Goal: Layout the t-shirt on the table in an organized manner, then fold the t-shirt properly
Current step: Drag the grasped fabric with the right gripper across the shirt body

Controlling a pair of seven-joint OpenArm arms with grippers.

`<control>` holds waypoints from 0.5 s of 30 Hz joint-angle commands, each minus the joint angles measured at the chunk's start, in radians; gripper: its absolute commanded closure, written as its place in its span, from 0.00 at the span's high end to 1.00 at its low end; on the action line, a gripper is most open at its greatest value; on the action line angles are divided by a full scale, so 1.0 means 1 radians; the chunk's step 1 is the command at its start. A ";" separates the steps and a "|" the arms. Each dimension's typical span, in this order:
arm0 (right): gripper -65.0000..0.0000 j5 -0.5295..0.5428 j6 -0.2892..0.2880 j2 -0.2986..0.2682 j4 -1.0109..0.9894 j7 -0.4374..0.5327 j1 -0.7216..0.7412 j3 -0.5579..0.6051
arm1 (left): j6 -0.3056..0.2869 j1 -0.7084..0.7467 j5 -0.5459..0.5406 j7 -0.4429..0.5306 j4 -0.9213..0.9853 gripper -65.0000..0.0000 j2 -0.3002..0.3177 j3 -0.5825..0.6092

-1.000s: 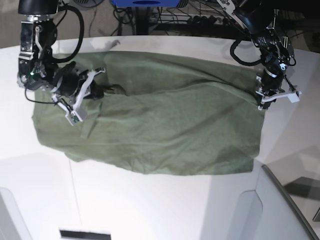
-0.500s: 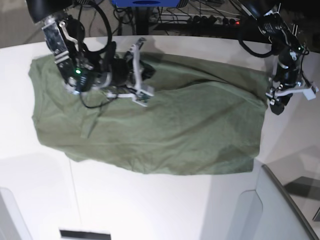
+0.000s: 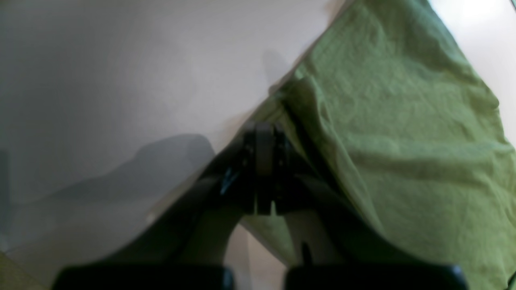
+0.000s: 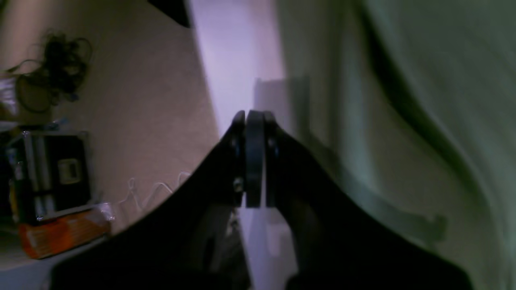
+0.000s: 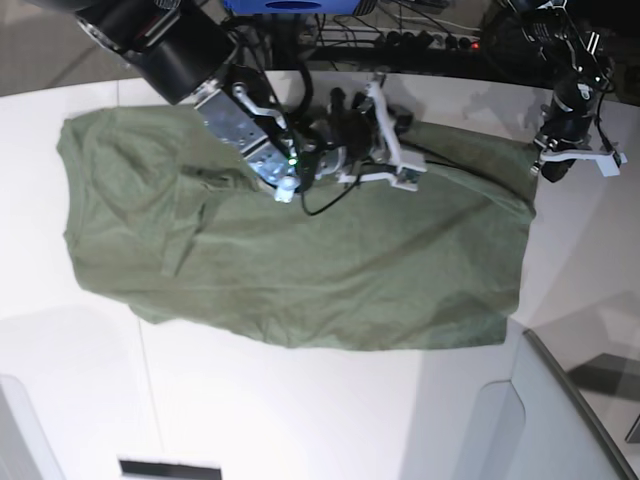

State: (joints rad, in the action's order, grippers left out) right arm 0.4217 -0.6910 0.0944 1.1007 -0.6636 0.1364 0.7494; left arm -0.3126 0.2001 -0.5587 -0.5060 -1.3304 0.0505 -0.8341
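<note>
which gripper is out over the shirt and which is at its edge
The right gripper reaches out over the upper middle of the t-shirt. The left gripper sits at the shirt's corner, by the bare table. Both are shut.

A robotics lab bench, not a home.

Two black robot arms (image 5: 190,55) worked over a broad white table (image 5: 300,410), with tangled cables and a power strip (image 5: 440,42) on the floor behind it, a blue frame (image 5: 290,6) at the far edge, and boxed gear (image 4: 52,169) stacked beside the bench.
</note>
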 commanded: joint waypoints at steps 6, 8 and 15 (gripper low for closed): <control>0.00 0.018 -0.007 0.026 -0.026 0.058 0.055 -0.004 | -0.006 -0.075 0.164 0.040 0.032 0.00 -0.007 -0.001; 0.00 0.018 -0.007 0.026 -0.026 0.072 0.067 -0.008 | -0.006 -0.092 0.230 0.108 0.055 0.00 -0.024 0.000; 0.00 0.015 -0.007 0.020 -0.050 0.115 0.090 -0.051 | -0.006 -0.080 0.254 0.155 0.101 0.00 -0.025 0.046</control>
State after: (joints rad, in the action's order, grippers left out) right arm 0.4244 -0.6918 0.1059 1.0409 -0.5571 0.2070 0.7033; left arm -0.3134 0.1303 -0.2916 -0.3767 -1.2156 0.0113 -0.7856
